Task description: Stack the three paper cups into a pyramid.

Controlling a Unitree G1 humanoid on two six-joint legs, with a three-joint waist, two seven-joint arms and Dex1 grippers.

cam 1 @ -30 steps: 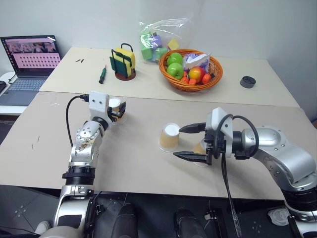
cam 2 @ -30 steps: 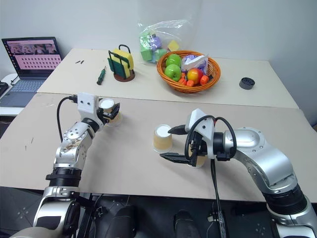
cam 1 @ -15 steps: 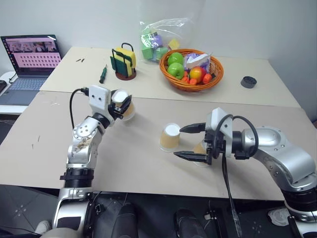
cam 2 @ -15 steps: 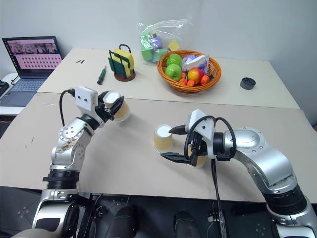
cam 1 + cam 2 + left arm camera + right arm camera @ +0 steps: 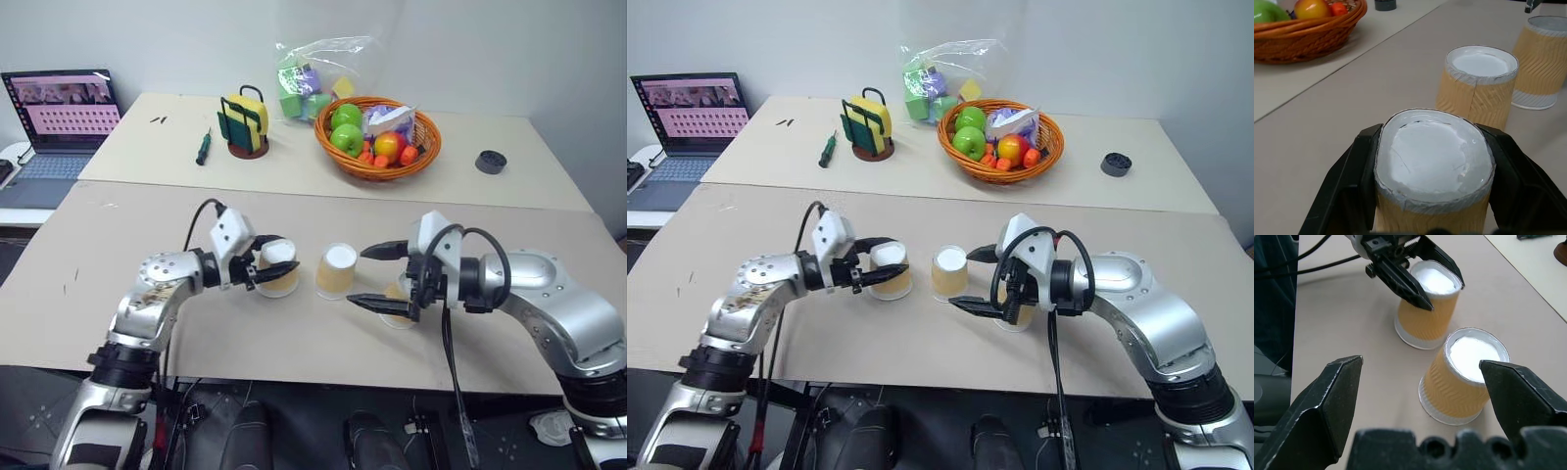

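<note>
- The beige rectangular table (image 5: 118, 284) carries the cups; a second table behind it holds a woven orange basket of fruit (image 5: 378, 138).
- The left gripper (image 5: 266, 273) is closed around an upside-down tan paper cup with white base (image 5: 278, 268), one black finger on each side, near the table surface.
- The right gripper (image 5: 380, 276) stands wide apart and holds nothing; its fingers frame the middle cup in the right wrist view.
- A second inverted tan cup (image 5: 337, 270) stands on the table just beside the held one.
- A third tan cup (image 5: 396, 294) stands behind the right gripper's fingers, partly hidden.
</note>
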